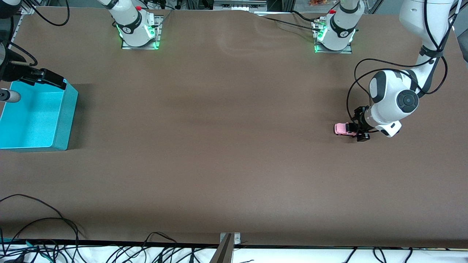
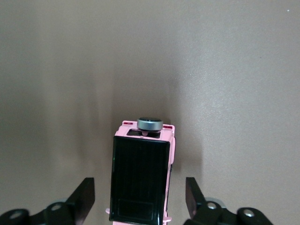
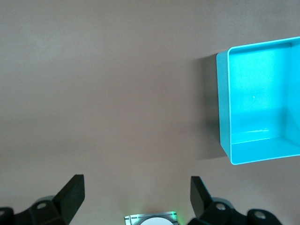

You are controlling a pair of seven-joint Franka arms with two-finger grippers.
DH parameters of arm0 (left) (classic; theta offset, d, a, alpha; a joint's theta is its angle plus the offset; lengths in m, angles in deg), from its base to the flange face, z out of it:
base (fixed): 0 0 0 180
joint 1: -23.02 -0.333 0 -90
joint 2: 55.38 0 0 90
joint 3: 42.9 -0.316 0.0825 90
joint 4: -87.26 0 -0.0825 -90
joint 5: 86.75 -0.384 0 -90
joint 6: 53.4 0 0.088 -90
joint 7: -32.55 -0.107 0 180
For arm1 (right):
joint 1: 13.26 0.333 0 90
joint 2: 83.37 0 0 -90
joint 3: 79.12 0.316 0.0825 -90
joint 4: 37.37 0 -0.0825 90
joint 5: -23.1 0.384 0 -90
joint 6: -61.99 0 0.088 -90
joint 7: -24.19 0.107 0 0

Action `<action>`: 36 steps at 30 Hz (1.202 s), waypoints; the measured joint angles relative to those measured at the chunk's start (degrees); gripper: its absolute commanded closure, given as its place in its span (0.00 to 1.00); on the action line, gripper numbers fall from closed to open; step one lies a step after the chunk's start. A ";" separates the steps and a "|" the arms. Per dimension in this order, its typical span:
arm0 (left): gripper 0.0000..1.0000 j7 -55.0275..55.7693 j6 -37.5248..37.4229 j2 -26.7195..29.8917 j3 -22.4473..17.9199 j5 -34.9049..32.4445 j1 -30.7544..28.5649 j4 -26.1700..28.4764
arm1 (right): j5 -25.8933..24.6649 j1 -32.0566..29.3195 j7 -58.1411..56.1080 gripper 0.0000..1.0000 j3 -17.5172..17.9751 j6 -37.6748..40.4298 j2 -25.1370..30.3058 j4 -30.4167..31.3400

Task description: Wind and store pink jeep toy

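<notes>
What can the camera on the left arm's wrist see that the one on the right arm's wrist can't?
Only the left wrist view shows the pink toy car: its black roof and a small round knob at one end, sitting between the open jaws of the left gripper. Only the right wrist view shows the turquoise bin, empty inside, with the right gripper open over bare table. Both views share the brown table and a pair of dark, spread jaws at the frame's edge.
</notes>
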 measured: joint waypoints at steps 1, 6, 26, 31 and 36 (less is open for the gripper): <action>0.26 0.02 0.00 -0.05 0.00 0.00 0.00 0.00 | 0.00 0.00 0.00 0.00 0.00 0.00 -0.01 0.00; 0.45 0.14 0.00 -0.25 0.00 0.00 0.00 0.00 | 0.00 0.00 0.00 0.00 0.00 0.00 -0.02 0.00; 0.76 2.12 0.12 -0.35 0.02 0.00 0.03 -0.25 | -0.01 0.00 0.00 0.00 0.00 0.00 -0.04 0.00; 0.76 2.17 0.15 -0.35 0.03 -0.04 0.03 -0.24 | -0.01 0.00 0.00 0.00 0.00 0.00 -0.04 0.00; 0.76 2.19 0.22 -0.38 0.00 -0.85 -0.26 -0.24 | -0.01 0.00 0.00 0.00 -0.01 0.00 -0.04 0.00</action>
